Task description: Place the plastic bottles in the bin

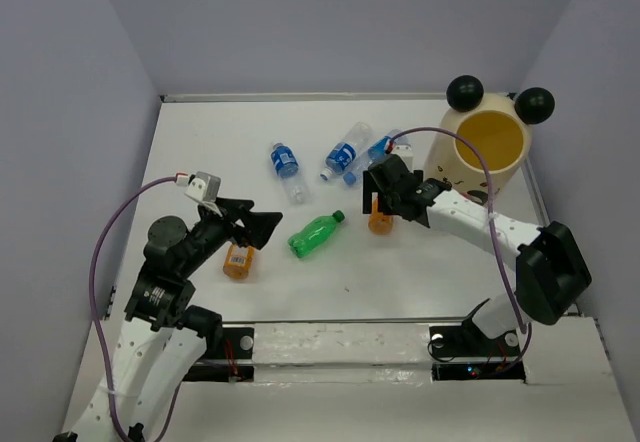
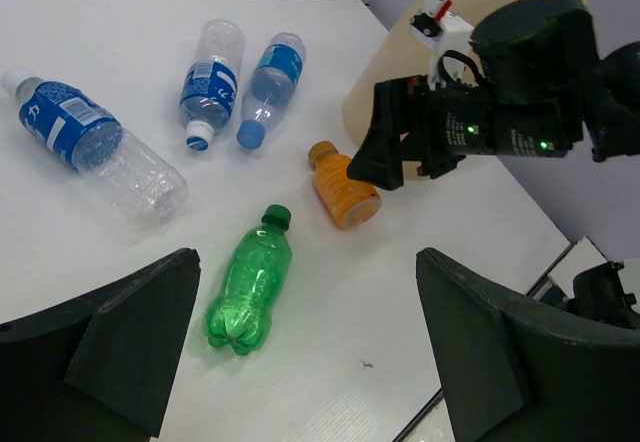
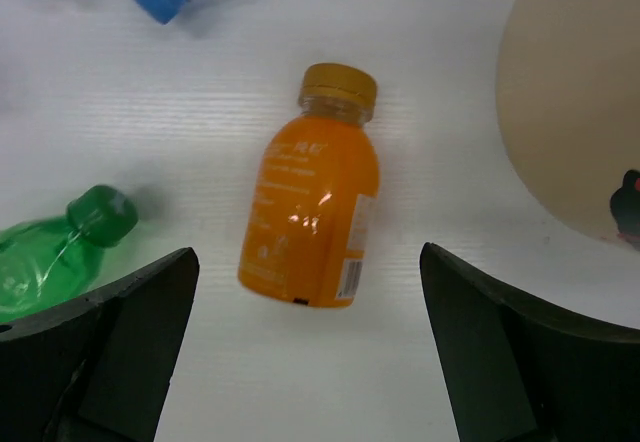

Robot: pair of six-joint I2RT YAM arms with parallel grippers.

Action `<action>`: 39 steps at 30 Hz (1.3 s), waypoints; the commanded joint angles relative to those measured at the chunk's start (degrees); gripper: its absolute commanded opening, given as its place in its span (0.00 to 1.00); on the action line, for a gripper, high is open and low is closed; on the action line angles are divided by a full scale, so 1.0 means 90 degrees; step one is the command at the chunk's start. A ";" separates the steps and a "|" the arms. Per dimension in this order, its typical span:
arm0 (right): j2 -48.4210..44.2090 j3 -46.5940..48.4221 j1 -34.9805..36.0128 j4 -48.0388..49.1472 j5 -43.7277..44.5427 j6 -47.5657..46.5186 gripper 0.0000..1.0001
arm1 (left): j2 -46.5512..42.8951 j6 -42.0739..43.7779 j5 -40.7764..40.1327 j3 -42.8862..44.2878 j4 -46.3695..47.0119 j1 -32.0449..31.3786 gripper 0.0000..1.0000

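Lying loose: six plastic bottles (image 1: pixel 315 234)

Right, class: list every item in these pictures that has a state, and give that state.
Left clear bottle, lying flat, capped.
Middle clear bottle, lying flat, capped.
Right clear bottle, lying flat, capped.
Green bottle, lying flat, capped.
Orange bottle by the bin, lying flat, capped, ungripped.
Other orange bottle, lying flat, partly hidden.
Bin, upright, open-topped.
Left gripper, open, empty.
Right gripper, open, above the orange bottle by the bin.
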 commanded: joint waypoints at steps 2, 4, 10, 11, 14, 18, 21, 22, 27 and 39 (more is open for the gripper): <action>0.0641 0.0573 -0.0470 0.0000 0.0180 -0.0208 0.97 | -0.0128 -0.0018 -0.0127 0.0066 0.0105 -0.0166 0.99; 0.0847 0.0602 -0.0568 0.0058 0.0102 -0.0198 0.97 | -0.0167 -0.0028 -0.0166 0.0047 0.0104 -0.0225 0.99; 0.1658 0.0856 -0.0636 0.0370 -0.0464 -0.0121 0.93 | -0.0176 -0.0086 -0.0244 0.0008 0.0114 -0.0371 0.99; 0.1707 0.0866 -0.0636 0.0400 -0.0504 -0.0082 0.91 | -0.0196 -0.0086 -0.0254 0.0008 0.0114 -0.0372 0.99; 0.1825 0.0857 -0.0636 0.0498 -0.0592 0.0007 0.83 | -0.0235 -0.0086 -0.0283 0.0008 0.0104 -0.0410 0.99; 0.1835 0.0788 -0.0636 0.0508 -0.0631 0.0114 0.68 | -0.0293 -0.0106 -0.0323 -0.0002 0.0095 -0.0440 0.99; 0.1553 0.0574 -0.0636 0.0557 -0.0728 0.0231 0.41 | -0.0284 -0.0116 -0.0352 -0.0012 0.0105 -0.0489 0.99; 0.1387 0.0409 -0.0636 0.0566 -0.0700 0.0260 0.34 | -0.0274 -0.0116 -0.0381 -0.0022 0.0114 -0.0498 0.99; -0.0145 0.0056 -0.0383 0.0556 -0.0884 0.0124 0.31 | -0.0186 -0.0135 -0.0333 -0.0051 0.0134 -0.0518 0.99; -0.3028 0.1109 -0.0138 0.0674 -0.0497 -0.1133 0.24 | 0.0975 -0.0106 0.0322 -0.0002 0.0241 -0.0567 0.99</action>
